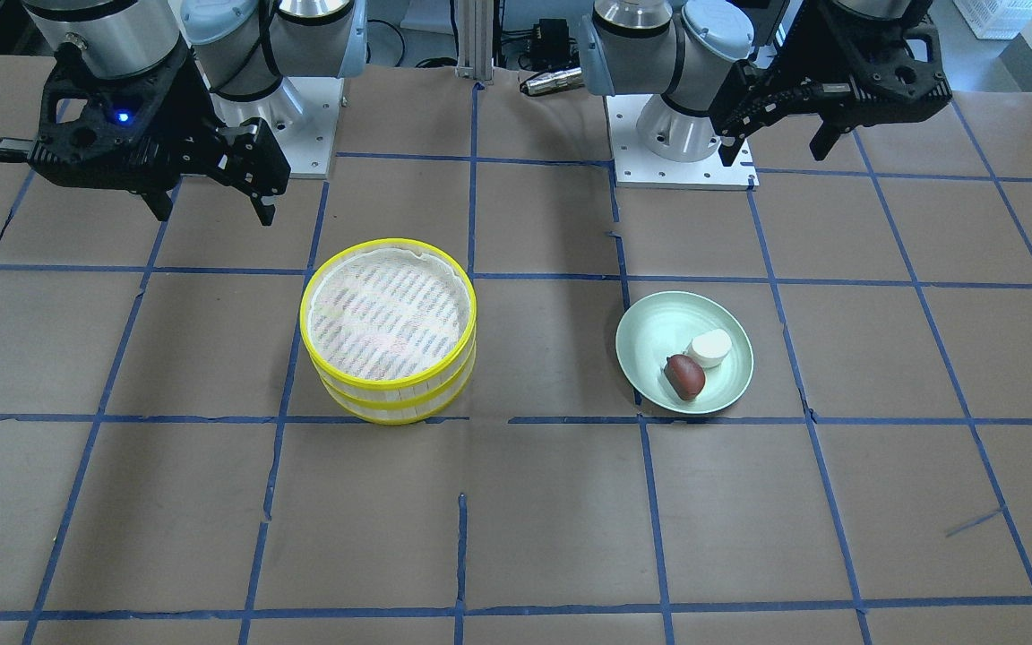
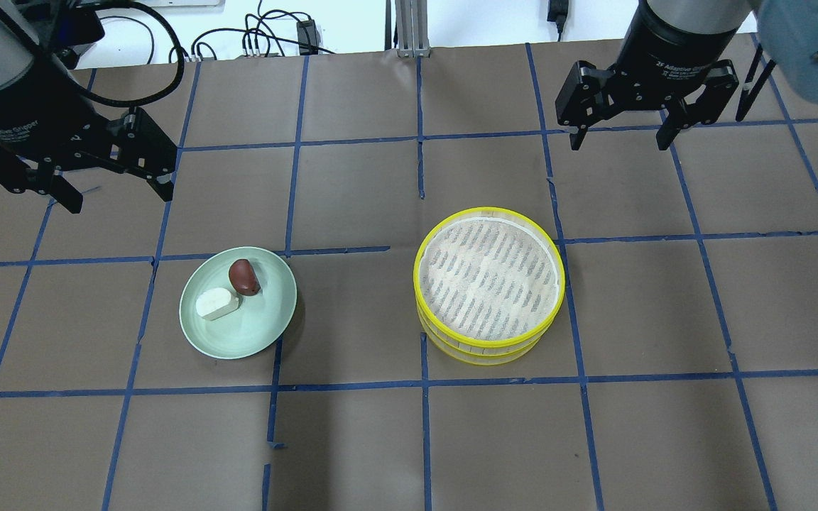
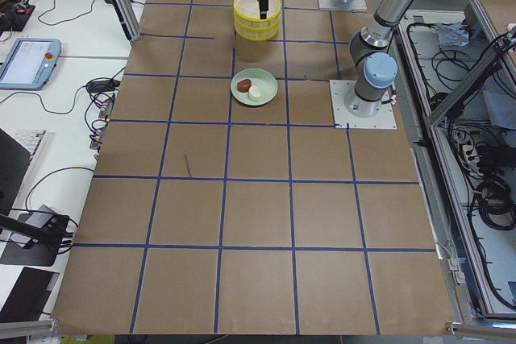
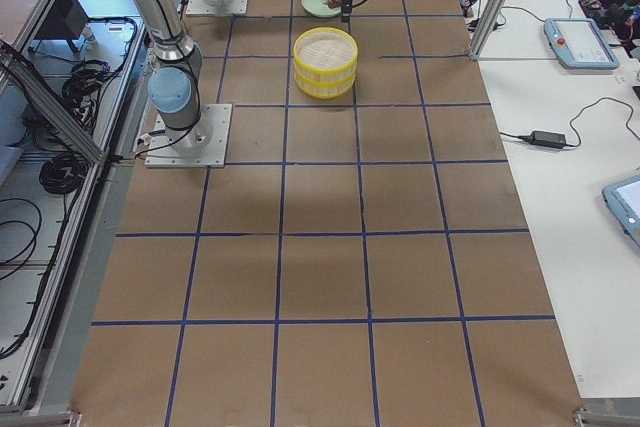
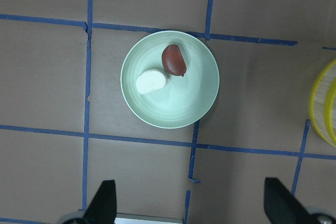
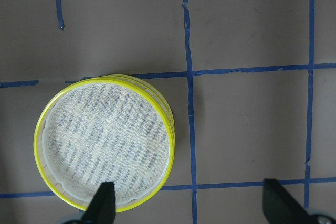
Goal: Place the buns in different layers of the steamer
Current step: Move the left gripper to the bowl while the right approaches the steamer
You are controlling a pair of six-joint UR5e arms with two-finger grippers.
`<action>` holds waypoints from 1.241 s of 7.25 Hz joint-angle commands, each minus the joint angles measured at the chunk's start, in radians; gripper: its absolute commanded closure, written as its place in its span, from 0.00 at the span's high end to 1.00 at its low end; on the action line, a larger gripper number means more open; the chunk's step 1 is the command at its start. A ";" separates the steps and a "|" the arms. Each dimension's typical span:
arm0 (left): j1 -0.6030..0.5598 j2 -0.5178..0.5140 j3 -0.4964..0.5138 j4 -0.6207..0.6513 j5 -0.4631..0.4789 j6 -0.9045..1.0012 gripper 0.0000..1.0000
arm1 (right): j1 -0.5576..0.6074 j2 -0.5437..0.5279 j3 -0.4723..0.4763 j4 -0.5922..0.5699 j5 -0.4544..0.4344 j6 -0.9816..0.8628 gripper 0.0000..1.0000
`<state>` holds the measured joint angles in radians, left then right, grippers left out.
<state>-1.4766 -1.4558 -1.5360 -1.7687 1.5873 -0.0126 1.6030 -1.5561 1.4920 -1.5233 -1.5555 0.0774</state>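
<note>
Left end effector (image 2: pixel 118 199) hangs released, apart from the pale green plate (image 2: pixel 253 333). It should straddle the white bun (image 2: pixel 216 304) squarely, keeping clear of the reddish-brown bun (image 2: pixel 243 277) just beside it.

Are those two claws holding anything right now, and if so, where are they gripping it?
Nothing is held. The left gripper and right gripper hang open and empty; the white bun and reddish-brown bun lie on the green plate.
</note>
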 commanded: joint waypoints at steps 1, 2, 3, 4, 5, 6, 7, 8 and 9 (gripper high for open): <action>-0.004 0.002 -0.004 0.000 -0.012 -0.003 1.00 | -0.002 -0.001 0.001 0.002 0.000 -0.001 1.00; -0.007 -0.008 -0.007 0.003 -0.010 -0.004 1.00 | -0.002 -0.001 0.001 0.002 0.000 -0.001 1.00; -0.008 -0.017 -0.007 0.024 -0.013 -0.003 1.00 | -0.002 -0.001 -0.001 0.002 0.000 -0.001 1.00; -0.011 -0.023 -0.009 0.041 -0.060 0.014 1.00 | 0.000 -0.001 0.001 0.000 0.000 -0.001 1.00; -0.017 -0.043 -0.018 0.096 -0.100 0.019 1.00 | 0.003 -0.001 -0.001 -0.003 0.003 -0.001 1.00; -0.018 -0.073 -0.019 0.150 -0.092 0.017 1.00 | 0.006 0.007 0.001 -0.008 0.006 0.001 1.00; -0.016 -0.127 -0.032 0.182 -0.089 0.019 1.00 | 0.015 0.022 0.004 -0.014 0.014 0.002 1.00; -0.016 -0.196 -0.033 0.274 -0.089 0.014 1.00 | 0.030 0.040 -0.001 -0.021 0.008 -0.001 1.00; -0.014 -0.268 -0.056 0.341 -0.090 0.011 1.00 | 0.031 0.041 0.001 -0.021 0.002 -0.001 1.00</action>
<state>-1.4925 -1.6395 -1.5727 -1.5133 1.4982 0.0021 1.6274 -1.5235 1.4925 -1.5413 -1.5483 0.0775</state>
